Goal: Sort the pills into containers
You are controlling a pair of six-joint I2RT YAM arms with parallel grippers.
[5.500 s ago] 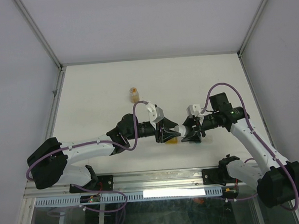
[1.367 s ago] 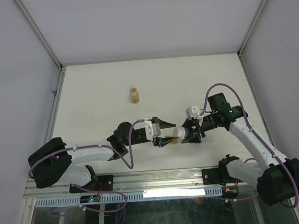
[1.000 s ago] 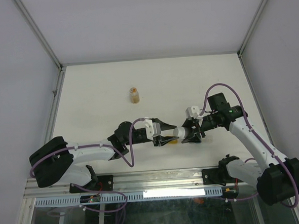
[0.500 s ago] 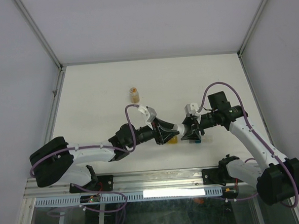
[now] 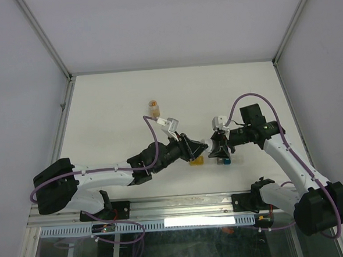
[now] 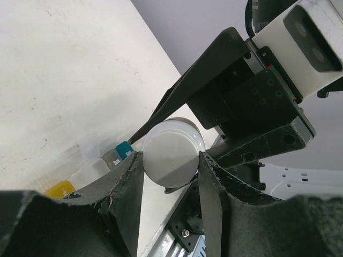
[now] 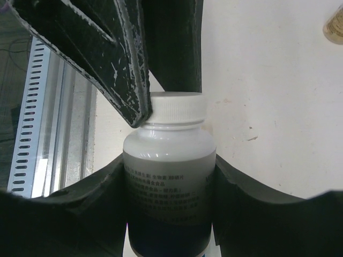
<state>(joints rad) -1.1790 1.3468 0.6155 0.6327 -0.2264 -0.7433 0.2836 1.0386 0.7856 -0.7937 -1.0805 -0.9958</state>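
From above, I am seeing the left gripper [image 5: 197,148] and the right gripper [image 5: 215,147] meeting nose to nose over the near part of the table [image 5: 111,97], with a white pill bottle [image 5: 205,144] bridging the two. The yellow box [image 5: 197,160] of the containers is peeking out on the table just under the left claw and the blue-teal box [image 5: 221,161] just under the right one. The part of the strip between them is showing below the grippers. A small amber bottle [image 5: 153,108] is standing well apart, farther back.

Through the left wrist camera, I am watching its fingers [image 6: 126,182] pinching the bottle's white cap [image 6: 171,152] from both sides, nearly closed on it. The yellow, clear [image 6: 95,159] and blue-teal boxes are lying on the table below.

Through the right wrist camera, its fingers [image 7: 110,184], about half spread, are clamping the printed body of the bottle [image 7: 169,198]. One scuffed black finger [image 7: 115,59] of the left claw is pressing against the cap's side.
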